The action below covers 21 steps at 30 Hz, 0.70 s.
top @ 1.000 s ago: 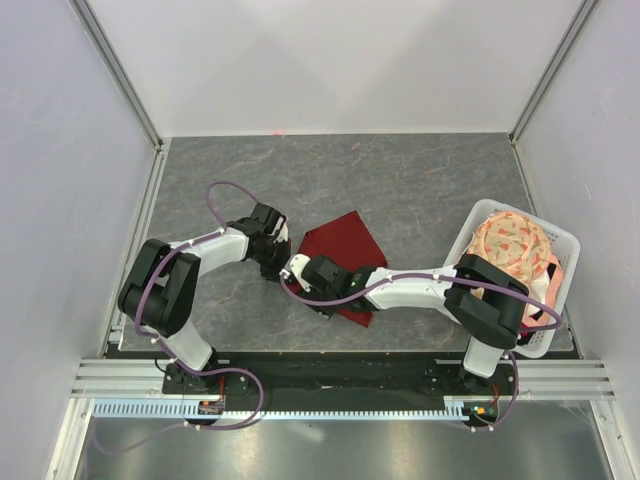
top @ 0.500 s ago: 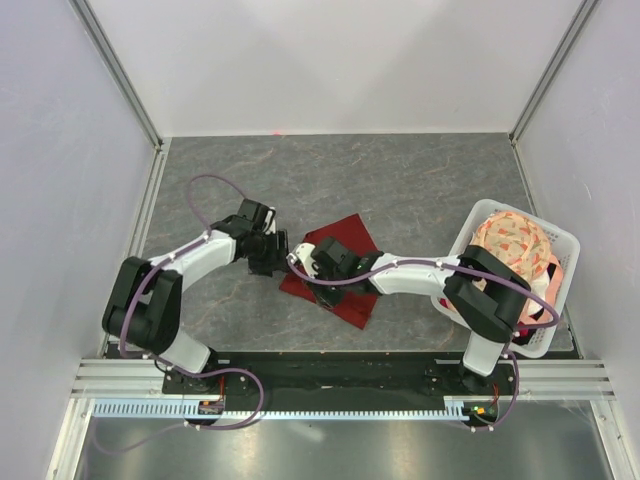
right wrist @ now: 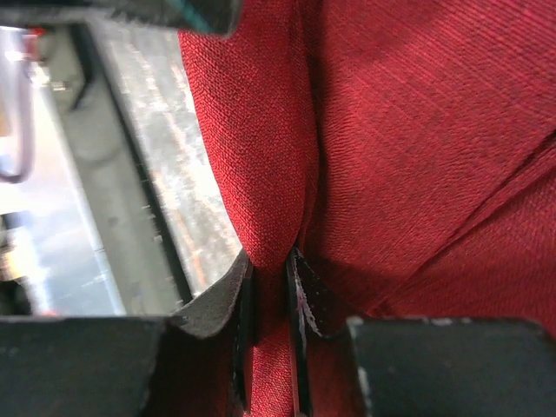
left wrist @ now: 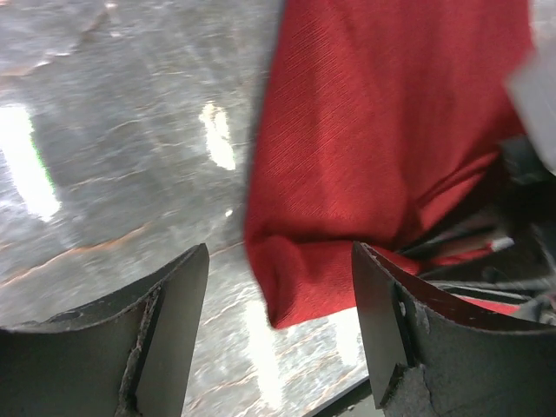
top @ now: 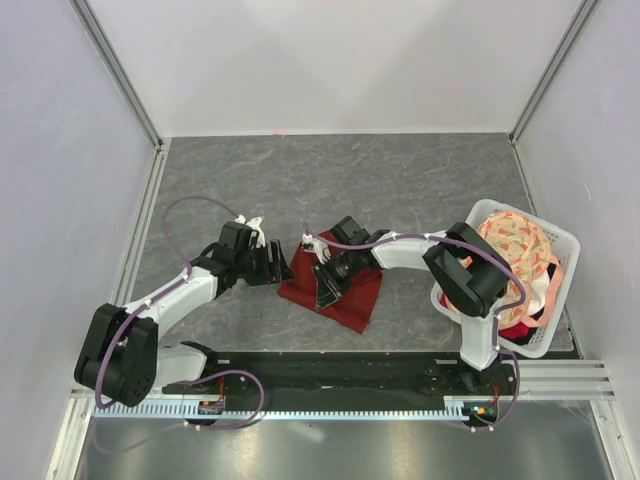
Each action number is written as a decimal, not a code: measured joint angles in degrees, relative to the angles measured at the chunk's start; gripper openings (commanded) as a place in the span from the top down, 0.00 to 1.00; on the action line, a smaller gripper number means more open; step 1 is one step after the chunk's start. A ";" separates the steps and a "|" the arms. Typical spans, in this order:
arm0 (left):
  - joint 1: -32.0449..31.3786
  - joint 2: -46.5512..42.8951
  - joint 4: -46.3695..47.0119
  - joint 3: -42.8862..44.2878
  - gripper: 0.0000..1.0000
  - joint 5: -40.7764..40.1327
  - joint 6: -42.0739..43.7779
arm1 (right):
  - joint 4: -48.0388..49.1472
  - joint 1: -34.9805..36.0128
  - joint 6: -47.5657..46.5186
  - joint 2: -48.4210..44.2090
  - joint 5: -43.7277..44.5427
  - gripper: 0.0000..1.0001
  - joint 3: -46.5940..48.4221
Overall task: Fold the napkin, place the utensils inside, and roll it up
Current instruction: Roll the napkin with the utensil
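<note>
The dark red napkin (top: 356, 296) lies bunched and partly folded on the grey table, between the two arms. My right gripper (top: 323, 283) is down on its left part, shut on a raised fold of the cloth (right wrist: 261, 174); in the right wrist view that gripper (right wrist: 269, 276) has both pads pressed against the pinched ridge. My left gripper (top: 279, 268) stands just left of the napkin, open, with nothing held. In the left wrist view a rounded napkin corner (left wrist: 365, 130) lies ahead of that gripper (left wrist: 280, 334), over bare table. The utensils are out of view.
A white slatted basket (top: 563, 237) at the right table edge holds a peach-and-cream floral cloth (top: 512, 250). The black base rail (top: 330, 370) runs along the near edge. White walls enclose the table on three sides.
My left gripper opened beside the napkin and rose a little. My right gripper closed on a fold, and the cloth bunched up from its flatter spread.
</note>
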 measured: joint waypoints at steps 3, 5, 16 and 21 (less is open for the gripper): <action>0.00 0.13 2.82 -1.33 0.33 1.86 -0.70 | -0.90 -1.51 1.01 2.67 -5.27 0.81 1.27; 0.00 0.52 4.35 -2.05 0.36 2.99 -1.20 | -1.51 -2.45 1.57 4.48 -8.46 0.81 2.16; 0.00 3.78 9.70 -4.35 0.65 5.84 -3.23 | -3.43 -5.46 3.96 10.82 -18.03 0.80 5.18; 0.00 7.65 10.23 -4.35 0.86 6.12 -4.26 | -3.91 -5.77 4.26 11.58 -18.91 0.77 5.66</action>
